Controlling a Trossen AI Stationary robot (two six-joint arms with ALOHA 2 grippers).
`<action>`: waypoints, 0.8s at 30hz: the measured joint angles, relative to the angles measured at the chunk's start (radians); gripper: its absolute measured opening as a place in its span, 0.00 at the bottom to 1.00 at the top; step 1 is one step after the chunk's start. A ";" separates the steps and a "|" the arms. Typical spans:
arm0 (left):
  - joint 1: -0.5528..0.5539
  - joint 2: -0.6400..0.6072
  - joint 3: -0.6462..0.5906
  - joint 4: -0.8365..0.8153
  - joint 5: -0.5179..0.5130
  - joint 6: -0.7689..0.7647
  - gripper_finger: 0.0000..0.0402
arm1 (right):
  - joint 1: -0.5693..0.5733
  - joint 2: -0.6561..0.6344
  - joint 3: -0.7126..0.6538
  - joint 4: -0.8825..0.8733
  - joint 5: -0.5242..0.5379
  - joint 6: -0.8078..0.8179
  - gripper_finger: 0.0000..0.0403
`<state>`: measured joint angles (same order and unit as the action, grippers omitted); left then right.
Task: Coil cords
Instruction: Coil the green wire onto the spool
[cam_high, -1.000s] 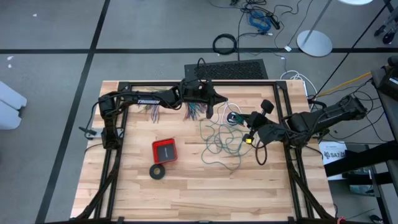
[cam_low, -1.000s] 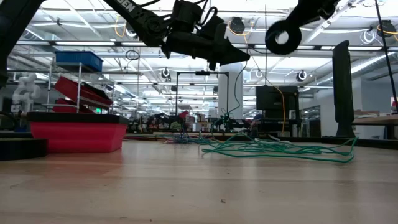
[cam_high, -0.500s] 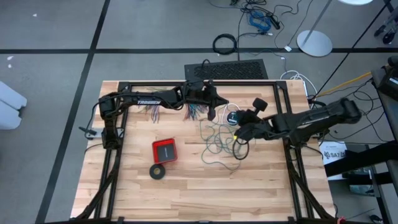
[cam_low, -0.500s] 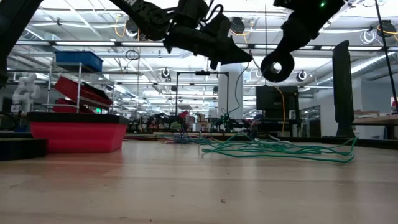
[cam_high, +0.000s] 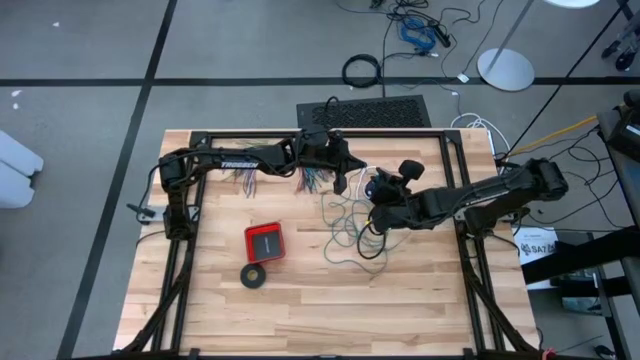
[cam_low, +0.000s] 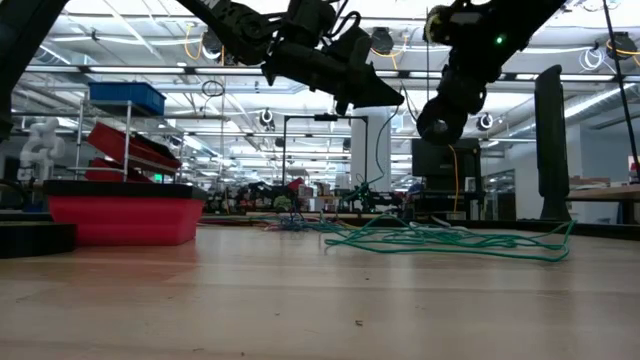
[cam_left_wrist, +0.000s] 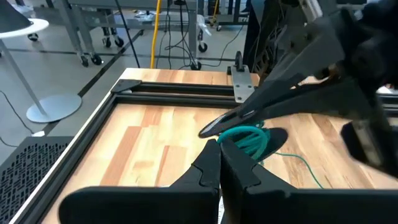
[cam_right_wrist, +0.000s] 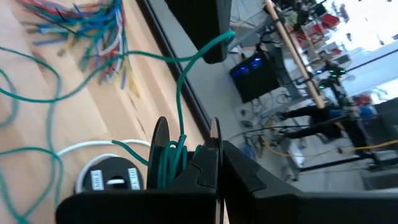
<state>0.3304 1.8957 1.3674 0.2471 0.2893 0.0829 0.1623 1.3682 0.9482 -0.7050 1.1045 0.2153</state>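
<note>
Above the teal-green wire (cam_high: 352, 232) tangle, the left gripper (cam_high: 340, 180) pinches a wire strand. The right gripper (cam_high: 378, 217), just beside, is shut with green wire wound round its fingers.

left gripper (cam_high: 341, 180) raised, right gripper (cam_high: 372, 217) lower, both closed

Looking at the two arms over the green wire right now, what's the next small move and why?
Probably another winding turn by the right gripper: a few turns of the teal-green wire already sit on it in its wrist view, one strand runs up to the shut left gripper, and most of the wire lies loose on the table.
</note>
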 joint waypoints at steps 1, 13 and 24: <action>-0.002 0.000 0.000 0.000 0.000 -0.004 0.00 | -0.001 0.011 0.000 -0.002 0.010 0.000 0.00; -0.062 -0.001 0.044 -0.044 0.008 -0.025 0.00 | -0.012 0.091 0.000 -0.003 0.296 0.087 0.00; -0.106 -0.001 0.050 -0.072 0.009 0.007 0.00 | 0.026 0.081 0.000 -0.015 0.429 0.238 0.00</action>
<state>0.2243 1.8950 1.4174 0.1746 0.2981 0.0898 0.1878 1.4494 0.9485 -0.7199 1.5334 0.4535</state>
